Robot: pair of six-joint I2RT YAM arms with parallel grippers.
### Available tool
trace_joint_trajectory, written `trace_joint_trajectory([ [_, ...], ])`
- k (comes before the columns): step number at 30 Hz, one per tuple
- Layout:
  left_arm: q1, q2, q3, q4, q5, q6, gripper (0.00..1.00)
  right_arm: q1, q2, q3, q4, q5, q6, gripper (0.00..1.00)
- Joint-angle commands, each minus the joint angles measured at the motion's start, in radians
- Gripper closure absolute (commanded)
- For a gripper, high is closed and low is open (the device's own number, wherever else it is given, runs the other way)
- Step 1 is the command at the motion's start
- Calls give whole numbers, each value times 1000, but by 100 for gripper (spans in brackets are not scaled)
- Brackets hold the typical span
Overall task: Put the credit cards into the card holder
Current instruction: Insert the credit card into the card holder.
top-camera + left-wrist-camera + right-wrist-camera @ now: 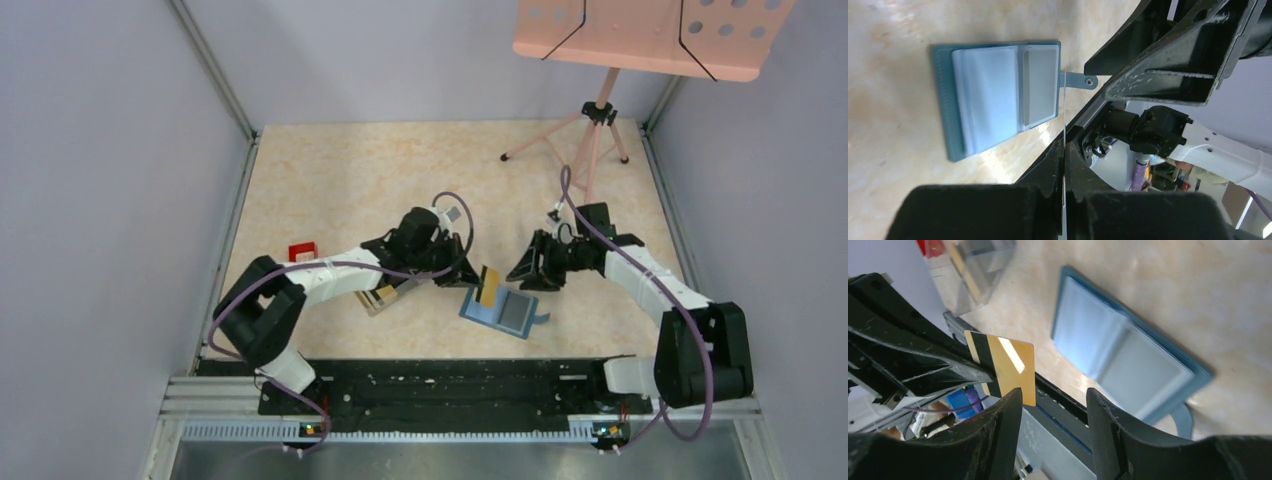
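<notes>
A gold credit card (490, 287) with dark stripes hangs upright just above the left edge of the card holder (505, 312), a teal wallet lying open on the table. My left gripper (468, 278) is shut on the card's left end. In the left wrist view the card (1064, 115) shows edge-on as a thin line between the closed jaws (1064, 146), with the card holder (998, 95) beyond. My right gripper (1054, 405) is open with nothing between its fingers, close beside the card (1008, 367), which sits off its left finger. The card holder (1123, 355) lies under it.
A clear plastic box (385, 297) with more cards in it lies under the left forearm. A small red object (302, 251) sits at the table's left edge. A pink music stand's tripod (590, 130) stands at the back right. The black base rail (430, 385) runs along the near edge.
</notes>
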Motion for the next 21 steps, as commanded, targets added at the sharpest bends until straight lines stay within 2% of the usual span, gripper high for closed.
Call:
trace_joint_trajectory([
  [1,-51,120,107,51,39,63,100,-53,-84,-76,-102,103,-54,50],
  [11,-63,281,160,43,89,122,100,-65,-95,-171,-127,214,-43,50],
  [21,-64,338,177,68,99,130,100,-66,-92,-159,-143,305,-18,50],
])
